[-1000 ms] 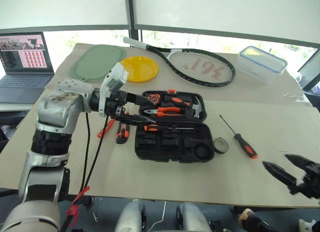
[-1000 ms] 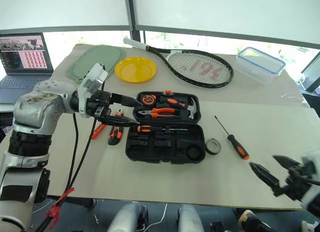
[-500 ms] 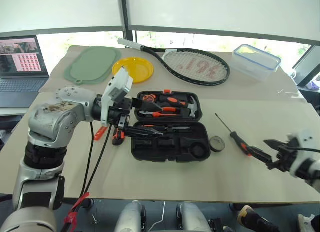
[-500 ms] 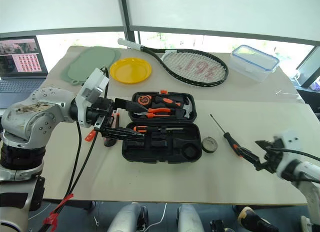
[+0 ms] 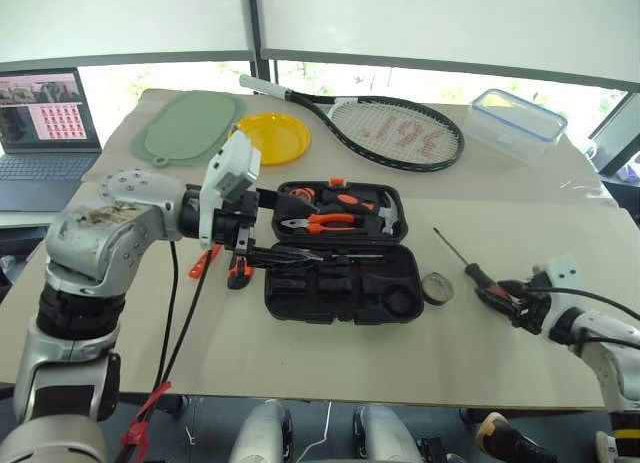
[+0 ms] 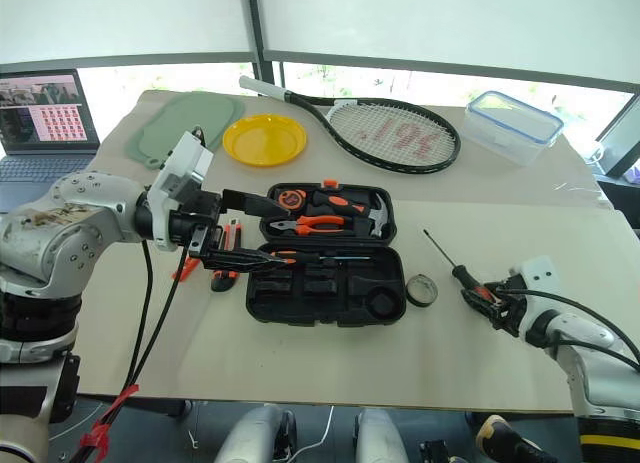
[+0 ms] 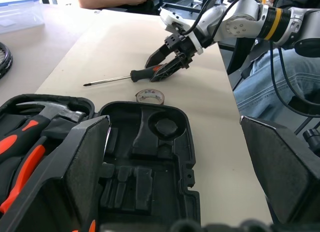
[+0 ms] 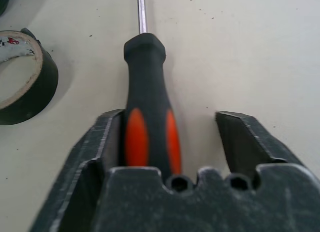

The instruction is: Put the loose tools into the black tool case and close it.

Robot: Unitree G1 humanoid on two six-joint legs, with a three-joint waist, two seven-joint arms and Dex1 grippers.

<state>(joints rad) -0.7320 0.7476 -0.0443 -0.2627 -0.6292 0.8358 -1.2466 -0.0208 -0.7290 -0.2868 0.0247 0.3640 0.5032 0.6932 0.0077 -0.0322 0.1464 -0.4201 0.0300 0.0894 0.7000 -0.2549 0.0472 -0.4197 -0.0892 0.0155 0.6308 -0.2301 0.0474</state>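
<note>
The black tool case (image 5: 340,288) lies open at mid-table, with one screwdriver (image 5: 322,255) resting along its hinge. My left gripper (image 5: 275,225) hovers open over the case's left end, holding nothing. A black-and-orange screwdriver (image 6: 462,276) lies on the table right of the case, beside the grey tape roll (image 5: 438,288). My right gripper (image 8: 172,116) straddles its handle (image 8: 147,122). One finger touches the handle and the other stands apart from it. The utility knife (image 5: 238,271) and an orange screwdriver (image 5: 205,261) lie left of the case.
At the back of the table lie a tennis racket (image 5: 400,131), a yellow plate (image 5: 272,138), a green mat (image 5: 190,123) and a clear blue-rimmed box (image 5: 518,123). A laptop (image 5: 45,118) stands at far left. A seated person (image 7: 260,86) is beyond the table's right edge.
My right gripper has come forward and down onto the table, and its jaws have narrowed around the screwdriver handle. The left gripper has stayed over the case. The camera shifted slightly.
</note>
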